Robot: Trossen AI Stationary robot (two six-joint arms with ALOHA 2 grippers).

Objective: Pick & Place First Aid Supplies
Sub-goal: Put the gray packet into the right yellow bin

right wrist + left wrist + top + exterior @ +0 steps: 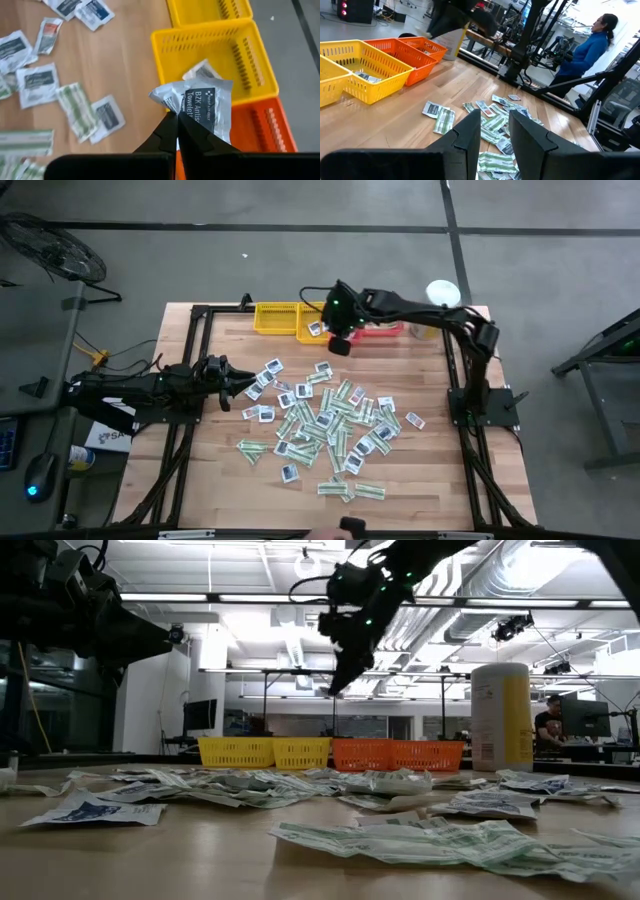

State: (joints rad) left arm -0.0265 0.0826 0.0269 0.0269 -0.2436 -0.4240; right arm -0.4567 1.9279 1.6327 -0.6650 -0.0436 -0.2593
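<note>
While clamped in the right pincer (176, 119), a towelette packet (205, 107) hangs over the yellow tray (260, 65).

The table (430, 470) is pale, matt planked wood, the trays (215, 55) slotted glossy plastic, and the packets (207, 107) crinkled, seemingly coated paper with a slight sheen.

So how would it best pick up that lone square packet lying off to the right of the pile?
The lone square packet lies flat and apart from the pile, with bare table around it. Probably best from straight above, fingers closing across one free edge. The right gripper pinches its own packet by a corner.
</note>
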